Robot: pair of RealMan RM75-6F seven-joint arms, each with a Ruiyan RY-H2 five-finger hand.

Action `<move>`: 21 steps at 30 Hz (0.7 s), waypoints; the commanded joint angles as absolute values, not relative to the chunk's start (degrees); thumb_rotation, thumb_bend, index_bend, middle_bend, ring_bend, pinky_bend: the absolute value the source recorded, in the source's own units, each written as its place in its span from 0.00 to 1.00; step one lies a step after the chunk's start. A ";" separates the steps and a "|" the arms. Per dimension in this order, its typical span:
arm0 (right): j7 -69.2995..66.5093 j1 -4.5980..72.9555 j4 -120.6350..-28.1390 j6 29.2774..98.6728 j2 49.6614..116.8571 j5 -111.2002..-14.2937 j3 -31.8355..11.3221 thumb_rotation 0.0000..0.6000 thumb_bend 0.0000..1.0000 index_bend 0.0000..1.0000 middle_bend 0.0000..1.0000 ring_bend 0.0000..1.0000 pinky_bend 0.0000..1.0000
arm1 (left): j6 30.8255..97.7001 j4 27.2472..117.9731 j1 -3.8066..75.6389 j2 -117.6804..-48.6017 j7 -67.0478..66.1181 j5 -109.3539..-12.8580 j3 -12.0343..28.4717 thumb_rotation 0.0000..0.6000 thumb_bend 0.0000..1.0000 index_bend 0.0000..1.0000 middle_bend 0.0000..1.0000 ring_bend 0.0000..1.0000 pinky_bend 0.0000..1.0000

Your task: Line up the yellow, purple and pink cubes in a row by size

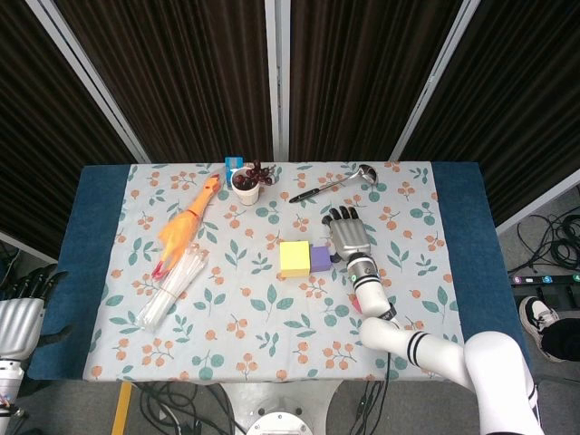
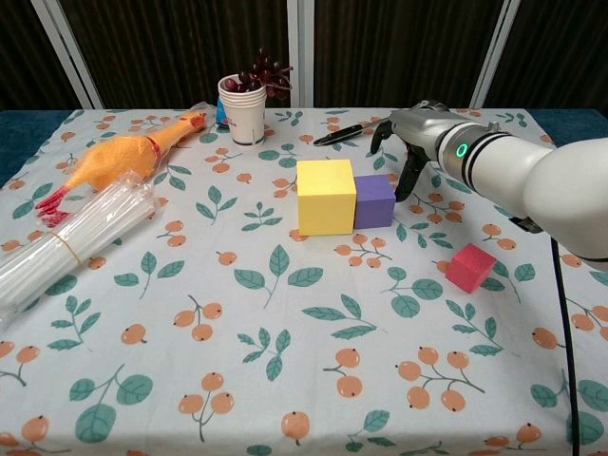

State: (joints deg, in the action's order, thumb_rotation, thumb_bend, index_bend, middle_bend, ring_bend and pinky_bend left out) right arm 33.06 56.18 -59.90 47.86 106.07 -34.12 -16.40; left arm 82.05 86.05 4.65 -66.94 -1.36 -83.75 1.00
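The large yellow cube (image 1: 293, 259) (image 2: 327, 196) and the mid-sized purple cube (image 1: 318, 259) (image 2: 375, 200) stand side by side and touching, purple on the right. The small pink cube (image 2: 471, 267) lies apart, nearer the front and to the right; my forearm hides nearly all of it in the head view. My right hand (image 1: 349, 239) (image 2: 414, 142) is held nearly level just right of the purple cube, holding nothing, with its thumb by the cube's right face. My left hand (image 1: 18, 319) rests off the table at the lower left, fingers spread and empty.
An orange rubber chicken (image 1: 186, 227) (image 2: 123, 157) and a bundle of clear straws (image 1: 170, 288) (image 2: 66, 242) lie at the left. A paper cup (image 1: 246, 188) (image 2: 242, 112) with dark sprigs stands at the back, and a ladle (image 1: 331, 184) (image 2: 356, 129) lies behind the cubes.
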 commanded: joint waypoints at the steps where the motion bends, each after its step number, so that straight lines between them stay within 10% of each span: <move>1: 33.08 56.21 -59.85 48.00 106.36 -34.11 -16.58 1.00 0.00 0.24 0.09 0.00 0.00 | 82.08 85.96 4.60 -66.98 -1.29 -83.81 0.96 1.00 0.00 0.21 0.19 0.12 0.17; 21: 30.37 50.66 -73.21 51.45 96.34 -40.77 -14.69 1.00 0.01 0.24 0.09 0.00 0.00 | 82.39 85.59 4.74 -67.08 -1.01 -84.39 1.09 1.00 0.00 0.21 0.19 0.12 0.17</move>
